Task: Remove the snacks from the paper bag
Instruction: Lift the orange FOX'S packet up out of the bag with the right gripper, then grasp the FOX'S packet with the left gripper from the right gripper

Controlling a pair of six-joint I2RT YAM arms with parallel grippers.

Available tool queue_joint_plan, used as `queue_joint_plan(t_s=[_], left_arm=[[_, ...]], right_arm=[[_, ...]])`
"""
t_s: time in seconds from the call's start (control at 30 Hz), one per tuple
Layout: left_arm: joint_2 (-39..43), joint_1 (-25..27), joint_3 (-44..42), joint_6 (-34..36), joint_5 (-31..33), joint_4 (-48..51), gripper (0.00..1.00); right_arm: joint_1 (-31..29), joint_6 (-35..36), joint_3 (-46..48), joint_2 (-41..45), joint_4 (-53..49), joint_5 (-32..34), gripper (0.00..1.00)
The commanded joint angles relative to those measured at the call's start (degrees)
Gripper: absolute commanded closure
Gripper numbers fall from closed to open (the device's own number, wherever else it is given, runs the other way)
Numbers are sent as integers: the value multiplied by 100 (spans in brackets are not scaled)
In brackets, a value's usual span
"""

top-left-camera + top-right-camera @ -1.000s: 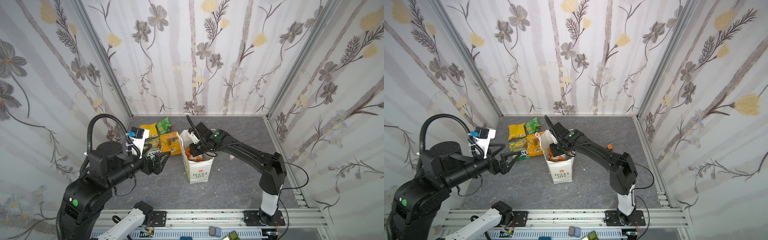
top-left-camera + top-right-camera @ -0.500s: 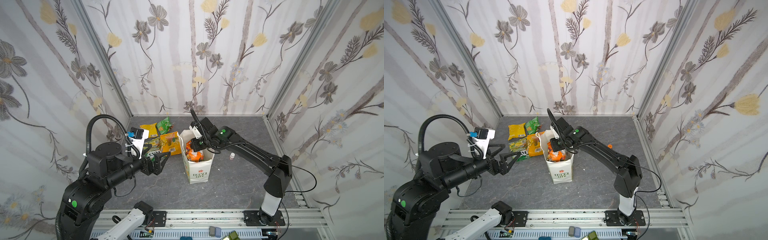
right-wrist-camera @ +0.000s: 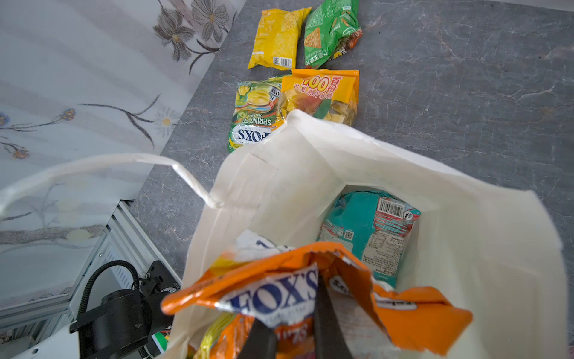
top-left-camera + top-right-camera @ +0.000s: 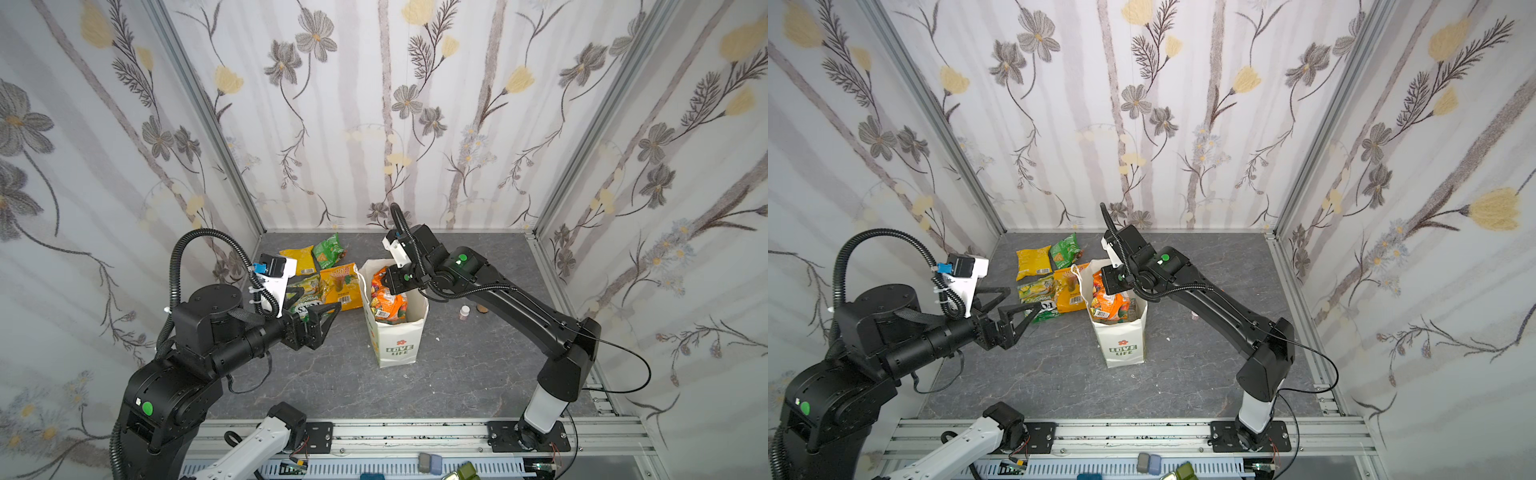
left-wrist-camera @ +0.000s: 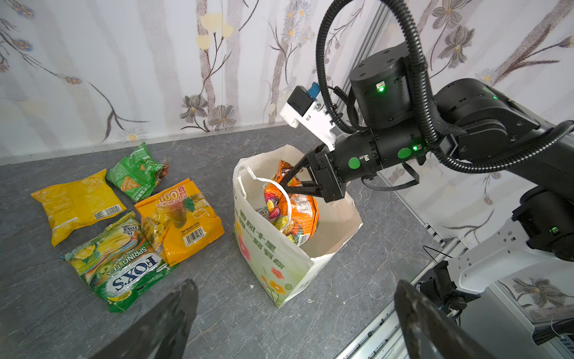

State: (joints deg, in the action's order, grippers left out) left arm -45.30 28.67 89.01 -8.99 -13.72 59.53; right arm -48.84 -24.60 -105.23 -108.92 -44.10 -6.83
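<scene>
Left wrist view: the right end effector (image 5: 284,181) has its jaws drawn nearly together on the crumpled top edge of a crinkly orange foil packet (image 5: 298,214) printed with coloured sweets. The packet hangs upright, its top above the rim and its lower part inside the tall white paper bag (image 5: 273,264) with floral side panels. One white cord handle (image 5: 287,199) loops across the packet's face. In the right wrist view the dark fingers (image 3: 326,310) pinch the foil beside a white-and-blue "FOX'S" label. A teal foil packet (image 3: 357,223) lies at the bottom of the bag, below the orange one. The bag stands upright with its mouth open near the middle of the grey marbled bench (image 4: 457,365), and its green "LOVE LIFE" print shows in both top views.

The left end effector (image 4: 1022,300) is spread wide and holds nothing. It hovers above the bench to the left of the bag, apart from it. Four more packets lie flat on the bench beside the bag:
- a plain yellow foil packet (image 5: 77,202)
- a green foil packet (image 5: 136,172) picturing triangular crisps
- an orange-yellow foil packet (image 5: 180,217) marked "100"
- a yellow-green "FOXS" packet (image 5: 118,264), with the orange-yellow packet's edge lying over it

A small pale bottle (image 4: 464,311) sits on the bench to the right of the bag.
</scene>
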Motion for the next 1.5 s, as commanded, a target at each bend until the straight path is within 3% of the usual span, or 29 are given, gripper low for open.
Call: queue_joint_plan(t_s=[0.0,0.37,0.7,1.1,1.47], left_arm=[[12,-1,7,-108,6,-272,0],[-146,-2,-226,-1051,-134,-1267,0],[-807,20,-248,-1869,-1115,-2504,0],[-1179,768,-331,-1363,-1024,-2705,0],[-1523,1716,-317,-152,236,-2566,0]], right_arm=[[3,-86,-85,188,220,86,100],[-11,-317,-84,875,724,28,100],[2,-616,-112,1495,1387,269,100],[43,-875,-68,1871,1561,258,100],[35,-1057,136,2015,1730,-37,100]])
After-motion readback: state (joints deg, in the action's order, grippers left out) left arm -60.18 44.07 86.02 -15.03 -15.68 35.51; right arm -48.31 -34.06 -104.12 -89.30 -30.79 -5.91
